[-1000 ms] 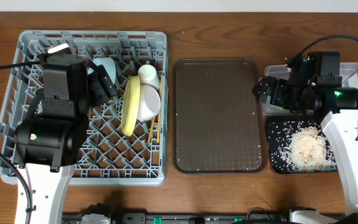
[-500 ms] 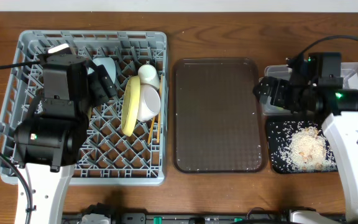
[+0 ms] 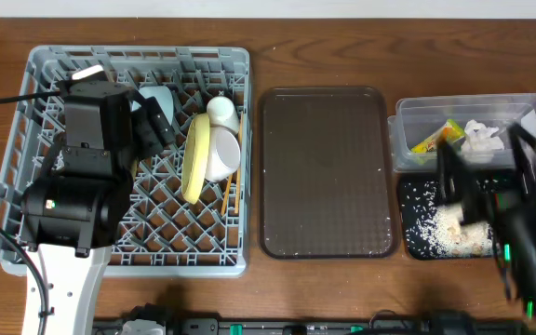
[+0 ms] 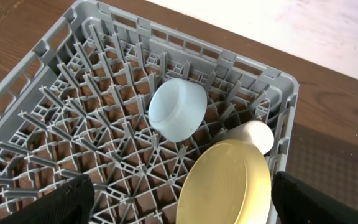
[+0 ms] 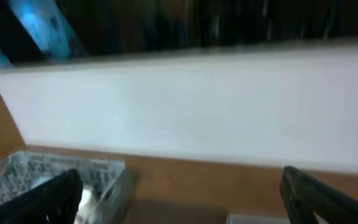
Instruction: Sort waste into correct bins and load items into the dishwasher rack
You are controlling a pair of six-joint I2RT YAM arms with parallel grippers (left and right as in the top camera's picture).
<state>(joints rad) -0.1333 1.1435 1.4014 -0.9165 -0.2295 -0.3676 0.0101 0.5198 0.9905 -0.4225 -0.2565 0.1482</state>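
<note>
With nothing left loose on the brown serving tray, the next move depends on where each hand stands relative to what is already stowed. The dishwasher rack sits to the left of that tray, and the left hand hovers over it, spread wide and empty. The light blue bowl lies straight ahead of it, mouth down, on the side away from the tray. The yellow plate stands on edge just below the hand, its long line running near to far. The white bowl, white cup and chopsticks sit on the plate's tray side. Just right of the tray, at its far end, the clear tub holds the wrapper and tissue. At the tray's near end the black tray carries the rice crumbs. The right hand, open and holding nothing, is the nearer one to both bins. Since the earlier frame it has swung off the tub up and to the right, blurred with motion and uncovering the tub; the left arm has not shifted.
</note>
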